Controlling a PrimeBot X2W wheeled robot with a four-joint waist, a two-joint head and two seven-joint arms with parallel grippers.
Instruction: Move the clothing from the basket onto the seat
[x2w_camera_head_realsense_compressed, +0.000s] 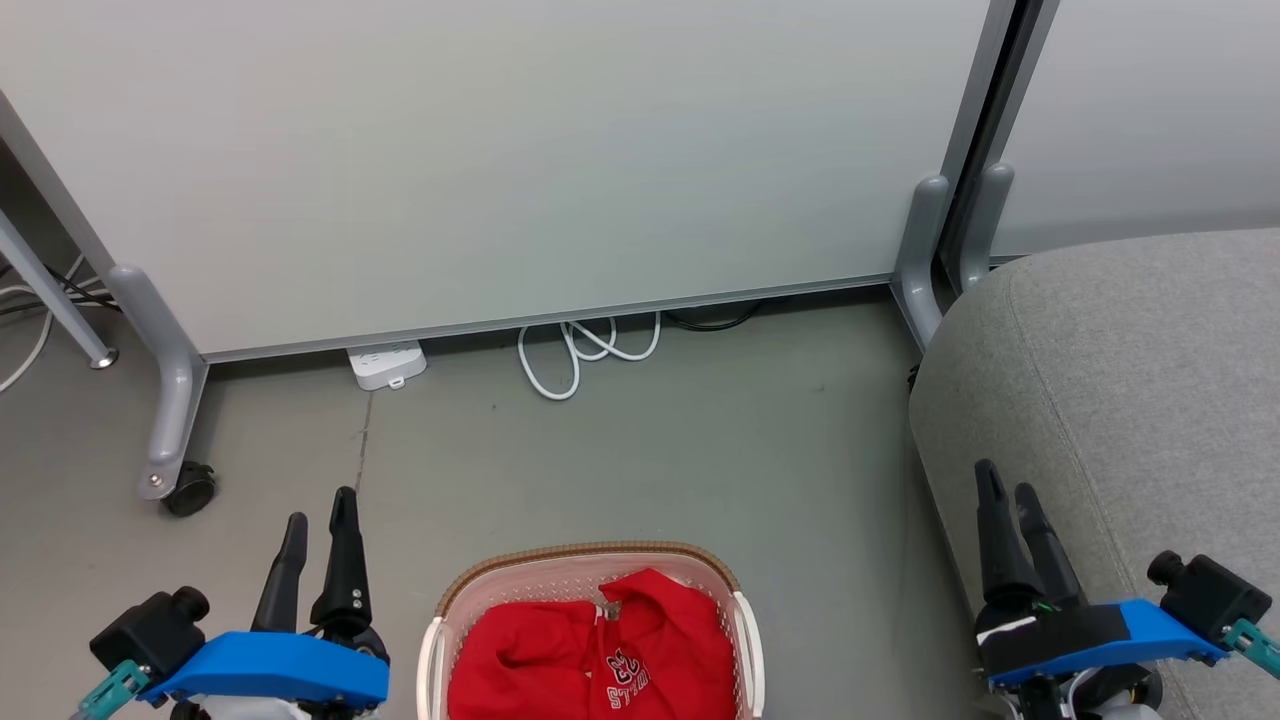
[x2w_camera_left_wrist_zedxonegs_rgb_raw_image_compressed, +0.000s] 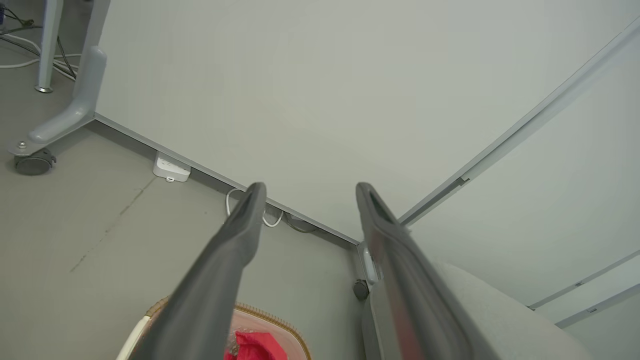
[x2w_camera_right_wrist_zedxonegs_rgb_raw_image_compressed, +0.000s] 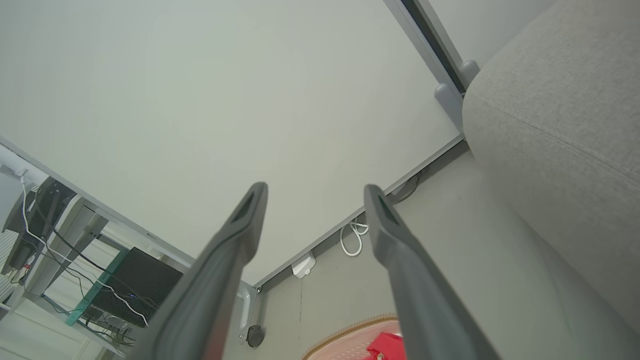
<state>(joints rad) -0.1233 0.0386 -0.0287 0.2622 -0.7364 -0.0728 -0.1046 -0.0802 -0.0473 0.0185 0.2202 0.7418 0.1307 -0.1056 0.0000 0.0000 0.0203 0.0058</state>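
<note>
Red clothing (x2w_camera_head_realsense_compressed: 590, 645) with a printed crest lies bunched in the white basket (x2w_camera_head_realsense_compressed: 590, 565) with its brown woven rim, at the bottom middle of the head view. The light grey seat (x2w_camera_head_realsense_compressed: 1130, 380) rises at the right. My left gripper (x2w_camera_head_realsense_compressed: 320, 505) stands open to the left of the basket, holding nothing. Over the seat's front edge my right gripper (x2w_camera_head_realsense_compressed: 1005, 485) is open and also empty. Past the fingers of the left wrist view, a corner of the basket (x2w_camera_left_wrist_zedxonegs_rgb_raw_image_compressed: 270, 317) and red cloth (x2w_camera_left_wrist_zedxonegs_rgb_raw_image_compressed: 255, 345) show. The right wrist view catches the seat (x2w_camera_right_wrist_zedxonegs_rgb_raw_image_compressed: 560, 110) and the basket's rim (x2w_camera_right_wrist_zedxonegs_rgb_raw_image_compressed: 345, 335).
A pale partition panel (x2w_camera_head_realsense_compressed: 500, 160) on wheeled grey feet (x2w_camera_head_realsense_compressed: 175, 470) stands across the far side. A white power strip (x2w_camera_head_realsense_compressed: 387, 364) and a looped white cable (x2w_camera_head_realsense_compressed: 590, 345) lie at its base. Bare grey floor (x2w_camera_head_realsense_compressed: 650, 450) lies between panel and basket.
</note>
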